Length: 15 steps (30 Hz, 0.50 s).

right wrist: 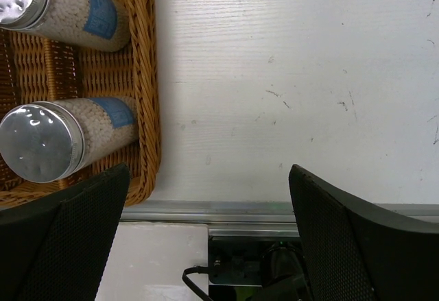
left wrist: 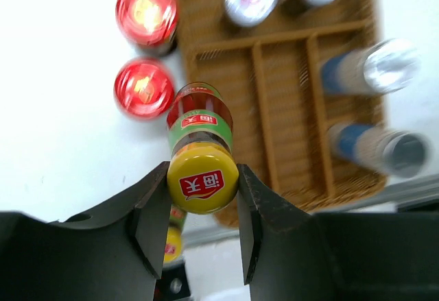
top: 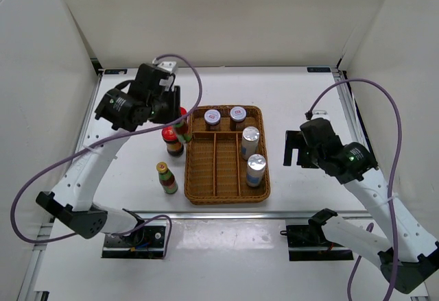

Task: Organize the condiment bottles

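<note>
Jars with red lids just beside bottle in left hand

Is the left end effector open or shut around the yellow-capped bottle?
The left end effector is shut on the yellow-capped bottle: both fingers touch its cap, no gap visible.

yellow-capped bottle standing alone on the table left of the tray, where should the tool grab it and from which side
Take the yellow-capped bottle at its cap and neck, coming straight down from above. It stands upright and slim, close beside the wicker tray, whose wall would crowd a sideways approach from the right. The left tool holds its twin bottle by the cap that way.
</note>
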Available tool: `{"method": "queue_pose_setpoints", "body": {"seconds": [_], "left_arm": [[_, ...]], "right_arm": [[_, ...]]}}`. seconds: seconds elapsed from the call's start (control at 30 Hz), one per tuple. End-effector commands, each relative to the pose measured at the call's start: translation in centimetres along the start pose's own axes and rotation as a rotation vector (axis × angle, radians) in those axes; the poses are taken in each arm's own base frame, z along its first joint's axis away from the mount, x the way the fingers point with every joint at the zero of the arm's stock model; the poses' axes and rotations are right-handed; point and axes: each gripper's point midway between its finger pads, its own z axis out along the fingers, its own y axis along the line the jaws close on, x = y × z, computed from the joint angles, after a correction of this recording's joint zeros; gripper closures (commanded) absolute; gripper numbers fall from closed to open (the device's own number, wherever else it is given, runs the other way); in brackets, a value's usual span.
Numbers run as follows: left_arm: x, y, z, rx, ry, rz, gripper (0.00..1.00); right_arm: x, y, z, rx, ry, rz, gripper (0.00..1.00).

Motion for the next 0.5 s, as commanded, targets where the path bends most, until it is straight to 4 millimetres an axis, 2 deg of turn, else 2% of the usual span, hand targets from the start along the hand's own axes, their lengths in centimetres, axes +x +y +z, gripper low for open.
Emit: {"method": "queue_pose_setpoints", "body": {"seconds": [0.0, 0.03, 0.07, 0.13, 0.17, 0.23, 0.27, 0.33, 0.37, 0.47], "left_arm": [[-5.3, -2.4, -3.1, 0.063, -0.175, 0.001, 0.89], [-5.7, -3.9, -3.1, 0.102, -0.182, 0.007, 0.89], [-5.8, -4.9, -1.7, 0.104, -0.155, 0.024, 0.89], [-6.7, -7.0, -1.2, 0.136, -0.161, 0.046, 0.89], [-6.5, -8.3, 0.5, 0.125, -0.138, 0.063, 0.89], [-6.5, -9.8, 1.8, 0.131, -0.13, 0.084, 0.89], [-6.0, -10.9, 3.2, 0.136, -0.107, 0.103, 0.89], [-5.9, -12.2, 4.5, 0.149, -0.105, 0.116, 0.89], [-5.5, -12.8, 5.7, 0.137, -0.088, 0.12, 0.89], [-4.9, -13.6, 7.8, 0.123, -0.062, 0.136, 0.89]], "right_arm": [[0.2, -0.4, -0.2, 0.016, -0.009, 0.028, 0.0], [0.5, -0.5, 0.0, 0.023, -0.002, 0.016, 0.0], [0.7, -0.5, 0.0, 0.027, 0.005, 0.024, 0.0], [0.6, -0.7, 0.0, 0.04, -0.005, 0.016, 0.0], [0.6, -0.6, 0.0, 0.04, -0.005, 0.025, 0.0], [0.8, -0.7, 0.1, 0.048, -0.002, 0.015, 0.0], [0.6, -0.6, 0.2, 0.044, -0.01, 0.018, 0.0], [0.7, -0.4, 0.1, 0.037, -0.009, 0.01, 0.0], [1.0, -0.5, 0.3, 0.042, -0.001, 0.015, 0.0], [1.0, 0.1, 0.3, 0.024, -0.007, 0.002, 0.0]]}}
